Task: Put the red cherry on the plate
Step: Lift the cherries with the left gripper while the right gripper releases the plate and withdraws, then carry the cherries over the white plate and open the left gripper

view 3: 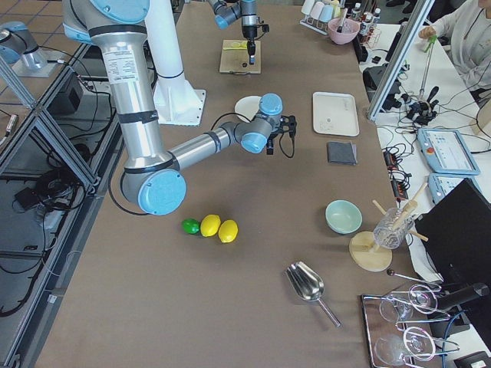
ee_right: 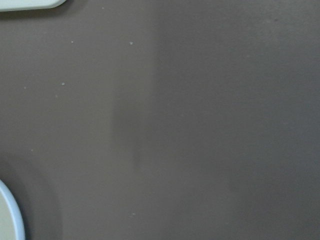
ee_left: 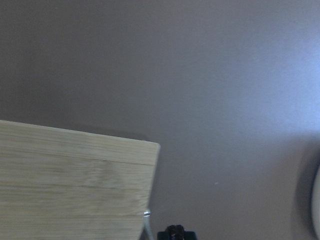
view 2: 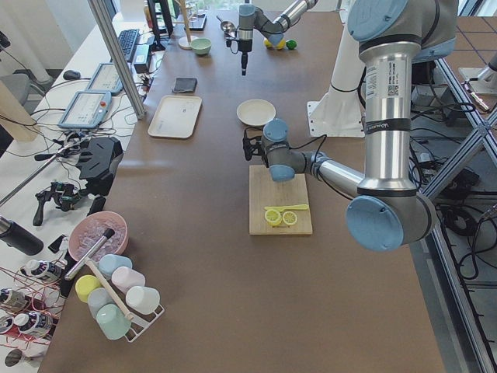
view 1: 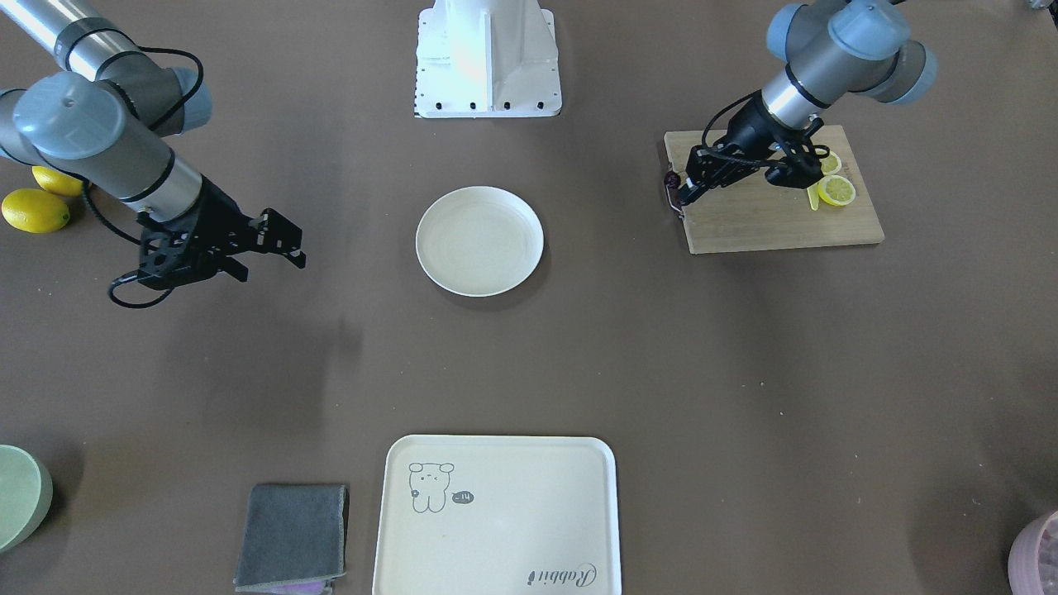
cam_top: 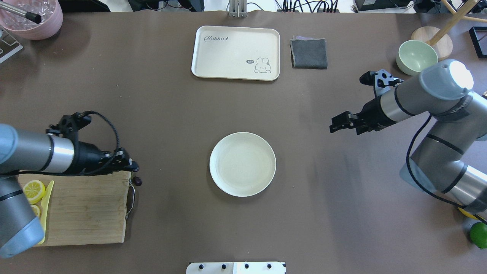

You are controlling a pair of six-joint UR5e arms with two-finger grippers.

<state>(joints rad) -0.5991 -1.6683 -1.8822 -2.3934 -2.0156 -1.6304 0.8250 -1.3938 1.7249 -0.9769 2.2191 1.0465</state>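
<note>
The red cherry (view 1: 671,177) (cam_top: 137,181) hangs just off the corner of the wooden cutting board (view 1: 769,219), a little above the table. My left gripper (view 1: 679,192) (cam_top: 133,166) is shut on it, fingers angled down. In the left wrist view only a small dark shape shows at the bottom edge, beside the board's corner (ee_left: 70,185). The round cream plate (view 1: 479,240) (cam_top: 242,164) sits bare in the table's middle, well away from the cherry. My right gripper (view 1: 273,264) (cam_top: 336,126) hovers open on the plate's other side, holding nothing.
Lemon slices (view 1: 836,190) and a yellow knife lie on the board. Two whole lemons (view 1: 35,210) sit behind the right arm. The rabbit tray (view 1: 496,512), grey cloth (view 1: 293,535) and green bowl (view 1: 16,506) line the far edge. A pink bowl (cam_top: 32,17) is at one corner.
</note>
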